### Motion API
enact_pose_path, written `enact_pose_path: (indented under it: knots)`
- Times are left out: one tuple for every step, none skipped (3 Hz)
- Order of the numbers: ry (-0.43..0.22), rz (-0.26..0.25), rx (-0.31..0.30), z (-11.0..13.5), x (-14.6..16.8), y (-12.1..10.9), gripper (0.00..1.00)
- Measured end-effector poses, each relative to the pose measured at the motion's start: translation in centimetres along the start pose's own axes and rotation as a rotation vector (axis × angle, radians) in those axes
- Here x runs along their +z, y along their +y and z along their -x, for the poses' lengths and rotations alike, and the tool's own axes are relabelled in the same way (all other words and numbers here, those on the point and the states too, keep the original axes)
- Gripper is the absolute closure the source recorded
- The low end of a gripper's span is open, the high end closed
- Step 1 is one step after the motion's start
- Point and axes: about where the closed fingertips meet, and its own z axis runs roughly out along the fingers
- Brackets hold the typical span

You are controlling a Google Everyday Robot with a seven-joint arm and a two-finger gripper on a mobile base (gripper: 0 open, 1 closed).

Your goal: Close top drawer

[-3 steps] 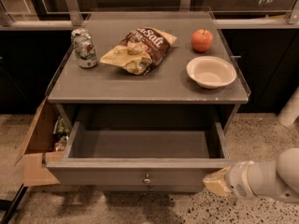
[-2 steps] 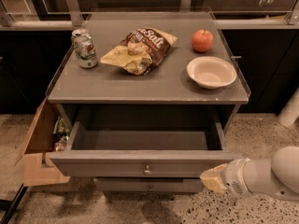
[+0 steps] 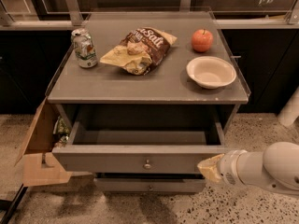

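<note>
**Camera view: top drawer pulled out, pincer at its right front corner**

Top drawer [image 3: 140, 161] sits well out from the grey cabinet, with its inside visible from above. The front is flat, with a small round knob [image 3: 147, 164] at centre. A shorter drawer front [image 3: 149, 185] below it is set further back.

The pincer [image 3: 210, 168] has a yellowish tip that sits right at the right end of the top drawer's front and looks to be touching it. Whether it is released or clenched: clenched. The white arm [image 3: 266, 168] comes in from the right edge, low over the speckled floor [image 3: 243, 209].

On the worktop [image 3: 154, 85]:
- drinks can [image 3: 85, 48], upright, back left
- chip bag [image 3: 139, 49], lying flat, middle
- apple [image 3: 202, 40], back right
- empty pale bowl [image 3: 211, 72], just in front of the apple, apart from it

An open cardboard box [image 3: 39, 148] stands against the cabinet's left side.
</note>
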Motion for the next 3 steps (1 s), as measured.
enact_pose_path:
  knots:
    - [0.000, 0.000, 0.000, 0.0, 0.0, 0.0, 1.00]
    - [-0.024, -0.013, 0.000, 1.1, 1.1, -0.8, 1.00]
    - [-0.047, -0.031, -0.003, 2.2, 2.0, -1.6, 1.00]
